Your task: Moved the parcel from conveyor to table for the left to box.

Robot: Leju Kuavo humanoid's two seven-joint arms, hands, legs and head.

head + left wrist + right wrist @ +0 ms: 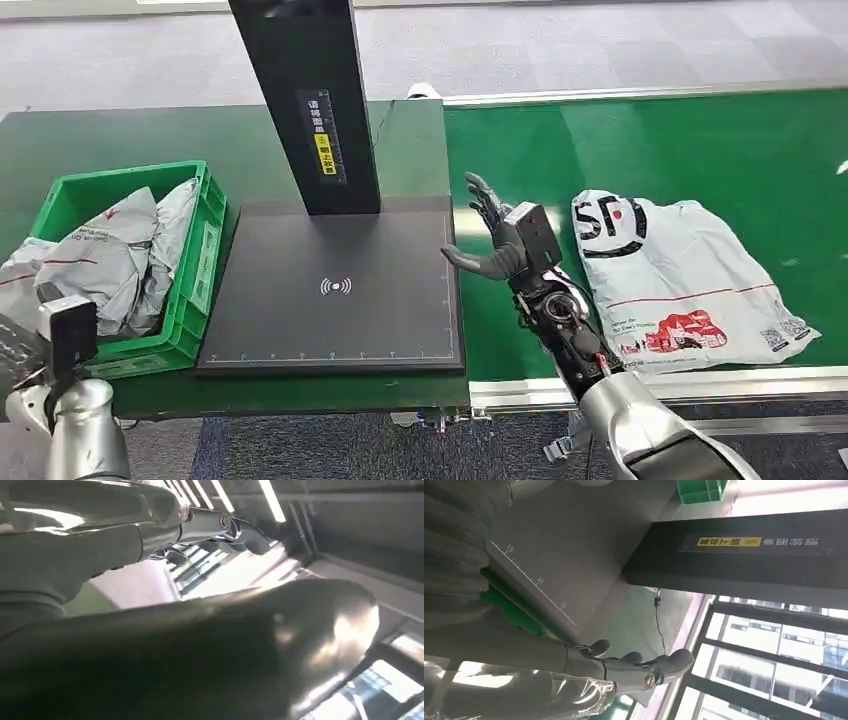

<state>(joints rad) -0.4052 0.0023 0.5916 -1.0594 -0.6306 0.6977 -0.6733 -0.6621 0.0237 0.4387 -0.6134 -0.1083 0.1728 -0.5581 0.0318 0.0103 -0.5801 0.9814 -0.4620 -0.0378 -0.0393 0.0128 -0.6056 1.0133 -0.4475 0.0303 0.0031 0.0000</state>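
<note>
**One parcel on the conveyor, right robot hand empty**

One white plastic parcel [680, 280] with black lettering and red print lies flat on the green conveyor [700, 140]. The right robot hand [497, 240] hovers just left of it, fingers spread wide, holding nothing. The left robot hand's state cannot be told. On the tabletop [100, 135]: a black scanner pad [335, 320] with upright column [305, 100], and a green crate [195, 250] of grey bags [110, 250].

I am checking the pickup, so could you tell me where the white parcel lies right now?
In the head view, the white SF parcel lies flat on the green conveyor belt, just right of the right hand and the black scanning platform.
</note>
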